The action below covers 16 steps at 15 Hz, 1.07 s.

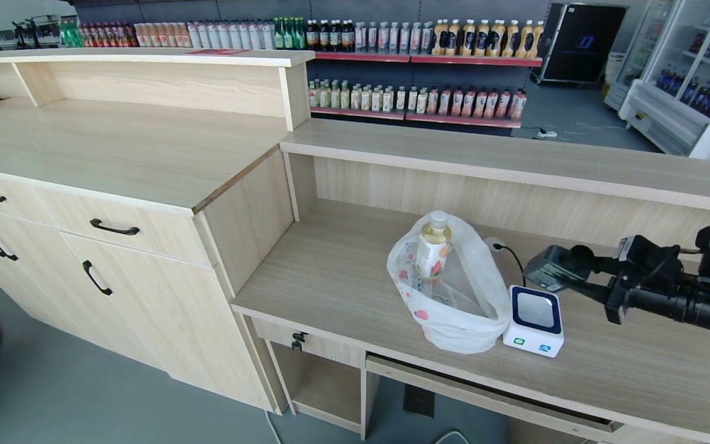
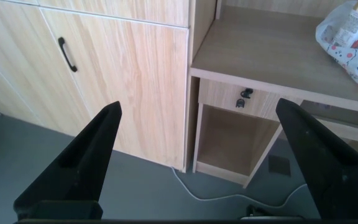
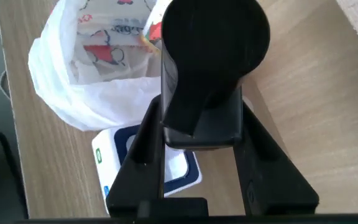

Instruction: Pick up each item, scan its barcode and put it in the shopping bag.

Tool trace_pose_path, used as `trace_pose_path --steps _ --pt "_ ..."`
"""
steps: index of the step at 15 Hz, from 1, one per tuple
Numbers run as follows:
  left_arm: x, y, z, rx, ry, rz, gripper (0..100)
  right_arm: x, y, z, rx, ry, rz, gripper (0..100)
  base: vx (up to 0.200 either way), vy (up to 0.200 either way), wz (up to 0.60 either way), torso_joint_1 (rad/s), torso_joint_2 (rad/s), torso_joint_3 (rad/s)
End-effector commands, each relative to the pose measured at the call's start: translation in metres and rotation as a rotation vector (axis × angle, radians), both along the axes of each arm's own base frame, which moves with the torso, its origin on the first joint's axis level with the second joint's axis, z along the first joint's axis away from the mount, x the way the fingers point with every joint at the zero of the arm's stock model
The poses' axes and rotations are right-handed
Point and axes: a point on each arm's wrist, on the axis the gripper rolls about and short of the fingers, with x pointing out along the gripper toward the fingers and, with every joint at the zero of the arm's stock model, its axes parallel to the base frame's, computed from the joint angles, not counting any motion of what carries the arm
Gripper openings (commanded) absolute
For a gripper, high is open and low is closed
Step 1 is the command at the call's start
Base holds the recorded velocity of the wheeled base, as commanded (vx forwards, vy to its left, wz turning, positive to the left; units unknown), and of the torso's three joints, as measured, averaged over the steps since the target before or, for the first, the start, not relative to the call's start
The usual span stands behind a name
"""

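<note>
A white shopping bag [image 1: 453, 308] with red prints stands open on the low counter, with a pale tea bottle [image 1: 434, 245] upright inside it. Right beside the bag sits a white barcode scanner [image 1: 535, 319] with a dark window facing up. My right gripper [image 1: 572, 266] is shut on a dark item [image 1: 545, 269], held just above and behind the scanner. From the right wrist, the dark item [image 3: 210, 56] sits between the fingers [image 3: 143, 155], over the scanner [image 3: 114, 155] and beside the bag [image 3: 73, 68]. My left gripper [image 2: 199, 106] is open and holds nothing, high in front of the counters.
The low counter [image 1: 342, 277] has bare room left of the bag and a raised back wall behind. A taller counter with drawers [image 1: 114, 229] stands on the left. A black cable [image 1: 512, 256] runs behind the scanner. Drink shelves line the far wall.
</note>
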Motion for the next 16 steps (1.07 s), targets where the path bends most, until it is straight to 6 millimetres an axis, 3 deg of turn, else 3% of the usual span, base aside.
trace_pose_path --steps 1,3,5,8,12,14,16 --pt "0.0 0.0 0.0 0.0 0.001 0.0 100 -0.057 0.009 0.064 0.249 0.022 -0.363 0 0.0 0.0 0.0 0.0 0.0 0.0" --pt "0.0 0.0 0.0 0.0 0.001 0.0 100 -0.063 0.01 0.056 0.275 0.039 -0.595 0 0.0 0.0 0.0 0.0 0.0 0.0" --pt "0.0 0.0 0.0 0.0 0.001 0.0 100 -0.068 0.011 0.051 0.249 0.003 -0.663 0 0.0 0.0 0.0 0.0 0.0 0.0" --pt "0.0 0.0 0.0 0.0 0.001 0.0 100 -0.068 0.019 0.05 0.247 0.012 -0.619 0 0.0 0.0 0.2 0.001 0.0 -0.001" --pt "0.0 0.0 0.0 0.0 0.001 0.0 100 -0.057 0.054 0.054 0.242 0.019 -0.463 0 0.0 0.0 0.45 0.002 0.0 0.003" --pt "0.0 0.0 0.0 0.0 0.001 0.0 100 -0.047 0.071 0.044 0.236 0.066 -0.389 0 0.0 0.0 0.0 0.0 0.0 0.0" --pt "0.0 0.0 0.0 0.0 0.001 0.0 100 -0.031 0.08 0.015 0.209 0.172 -0.367 0 0.0 0.0 0.0 0.0 0.0 0.0"
